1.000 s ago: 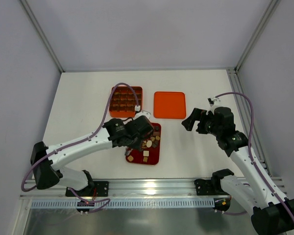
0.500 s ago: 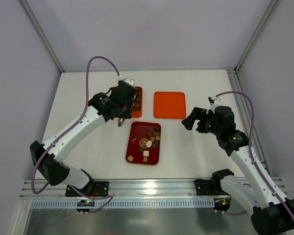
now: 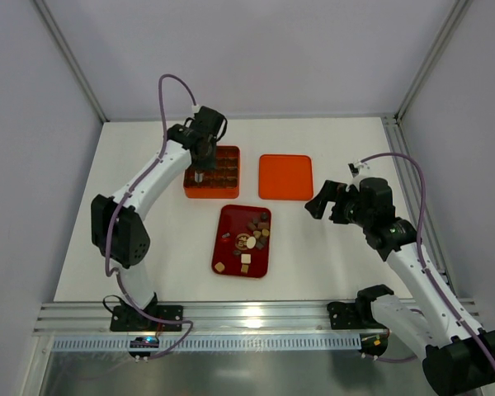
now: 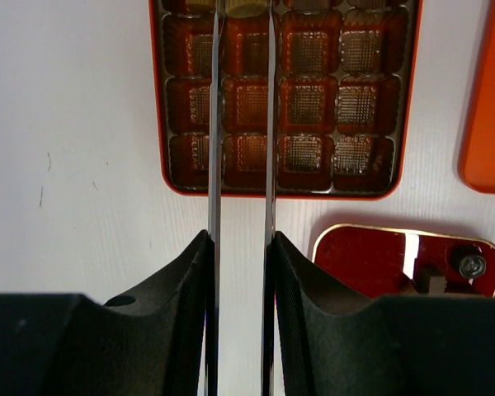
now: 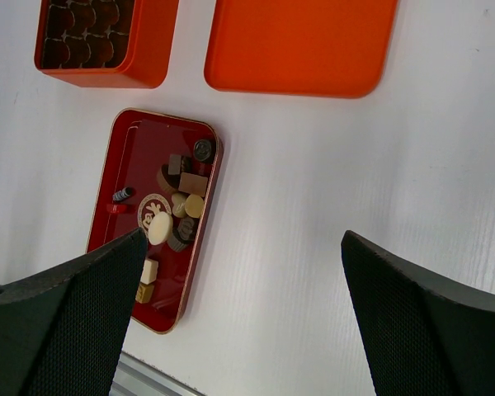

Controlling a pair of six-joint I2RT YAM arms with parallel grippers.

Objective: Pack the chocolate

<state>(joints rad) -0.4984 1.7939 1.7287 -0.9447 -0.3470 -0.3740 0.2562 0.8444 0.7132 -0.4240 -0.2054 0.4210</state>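
Chocolate piece (image 4: pixel 244 7) is gripped by the left tool (image 3: pixel 199 176) over the orange box (image 4: pixel 355 103); the right tool (image 5: pixel 243 238) is spread wide to its right.

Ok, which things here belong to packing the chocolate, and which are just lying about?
In the job: tan chocolate piece in left gripper, orange grid box, loose chocolates, dark red tray.
Lying about: orange lid; right gripper, open and empty.

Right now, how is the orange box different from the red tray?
The orange box is square with a grid of little cells; the red tray is a longer rectangle with one open floor. The box is bright orange and deep, the tray dark red and shallow. Both sit flat on the table.
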